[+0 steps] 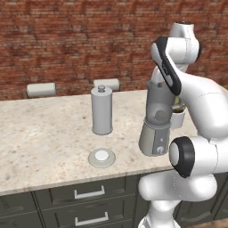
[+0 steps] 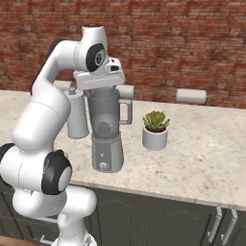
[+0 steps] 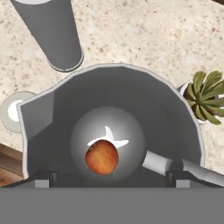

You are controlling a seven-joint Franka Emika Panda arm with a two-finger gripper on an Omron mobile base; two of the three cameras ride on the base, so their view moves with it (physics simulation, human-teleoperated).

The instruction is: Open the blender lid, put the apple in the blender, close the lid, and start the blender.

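Note:
The blender (image 1: 155, 138) (image 2: 106, 151) stands near the counter's front edge with its jar uncovered. In the hand view I look straight down into the jar (image 3: 168, 109). The red apple (image 3: 101, 156) lies at the bottom of the jar, on the white blades. From the base views it shows as a dim round shape through the jar wall (image 2: 104, 128). My gripper (image 3: 109, 177) (image 2: 102, 91) hovers just above the jar's mouth, open, its fingertips wide apart with nothing between them. The blender lid (image 1: 102, 157) (image 3: 13, 111) lies flat on the counter to the blender's left.
A tall grey canister (image 1: 101, 111) (image 2: 77, 115) (image 3: 52, 35) stands behind and left of the blender. A small potted plant (image 2: 155, 129) (image 3: 208, 94) sits to its right. The counter's front edge (image 1: 89, 177) runs just before the lid, with drawers below.

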